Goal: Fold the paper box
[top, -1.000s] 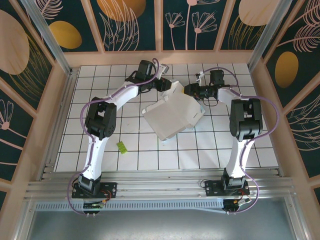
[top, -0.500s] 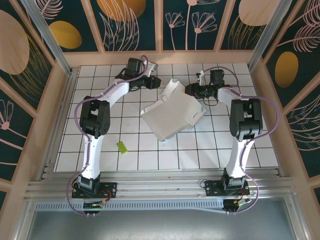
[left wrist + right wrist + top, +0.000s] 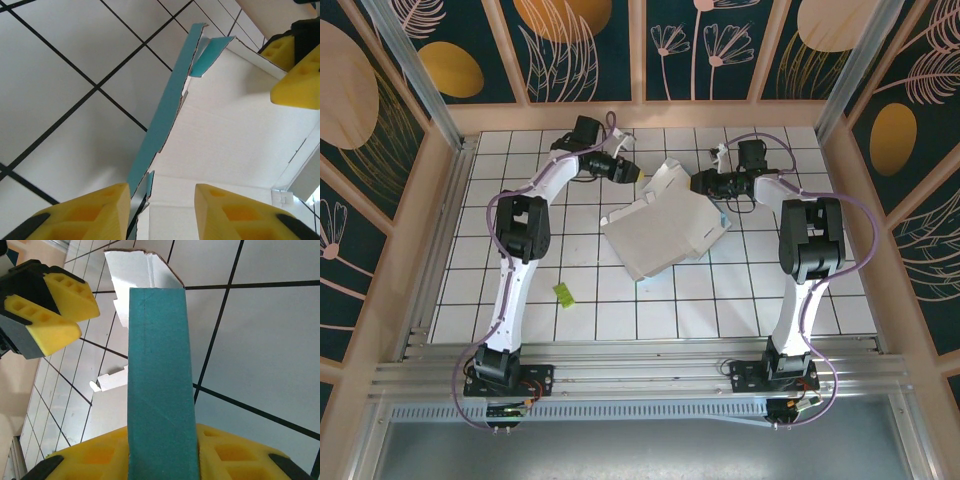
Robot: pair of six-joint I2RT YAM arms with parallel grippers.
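Well, paper box (image 3: 665,235): it lies half open near the middle of the table (image 3: 740,300), a bit to the far side. Its white inside faces up. Some flaps stand up along its far edge.
Box colours: the left wrist view shows the white inside (image 3: 235,135) and a thin teal edge. The right wrist view shows a tall teal flap (image 3: 157,380) with a white flap behind it.
Left gripper (image 3: 630,172): it sits at the far side, just left of the raised flaps. Its yellow fingers (image 3: 100,207) stand apart with a gap between them (image 3: 162,192) and hold nothing. The thin teal edge of a flap ends right by one finger. I cannot tell if it touches.
Right gripper (image 3: 698,182): it is at the far right corner of the box. In its own view the teal flap stands up between the two yellow fingers (image 3: 162,440), and they pinch it.
Both grippers: they face each other across the raised flaps, near but apart. Each wrist view shows the other one's yellow fingers (image 3: 50,305) (image 3: 295,65).
Scrap (image 3: 563,293): a tiny yellow-green bit lies on a tile near the left arm, well apart from the box.
Table: white tiles with dark lines.
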